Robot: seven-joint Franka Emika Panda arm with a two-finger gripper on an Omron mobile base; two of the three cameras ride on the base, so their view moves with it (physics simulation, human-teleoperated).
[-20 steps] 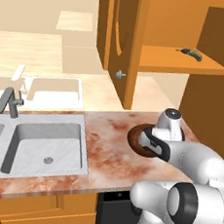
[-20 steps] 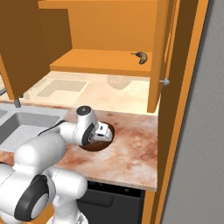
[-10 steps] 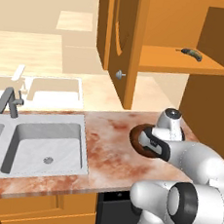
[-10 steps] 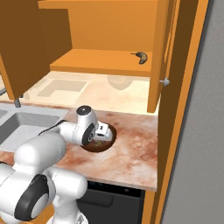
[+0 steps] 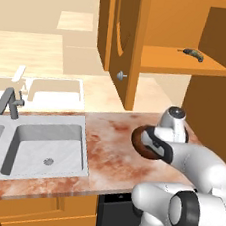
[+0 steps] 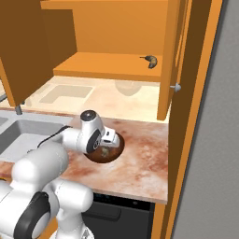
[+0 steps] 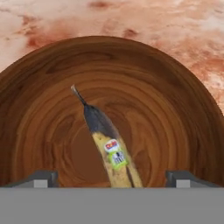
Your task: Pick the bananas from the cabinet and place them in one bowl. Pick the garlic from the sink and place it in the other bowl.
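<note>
The dark brown round wooden bowl near the table's right edge holds a yellow stickered banana. The fingers stand wide apart, gripping nothing. Best lift straight up, clearing the rim, before reaching for the other banana on the cabinet shelf.

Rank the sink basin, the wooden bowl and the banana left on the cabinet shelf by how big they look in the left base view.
Largest to smallest:
1. Sink basin
2. Wooden bowl, partly hidden by the arm
3. Banana on the cabinet shelf; it sits farther from the camera, so it looks extra small.
</note>
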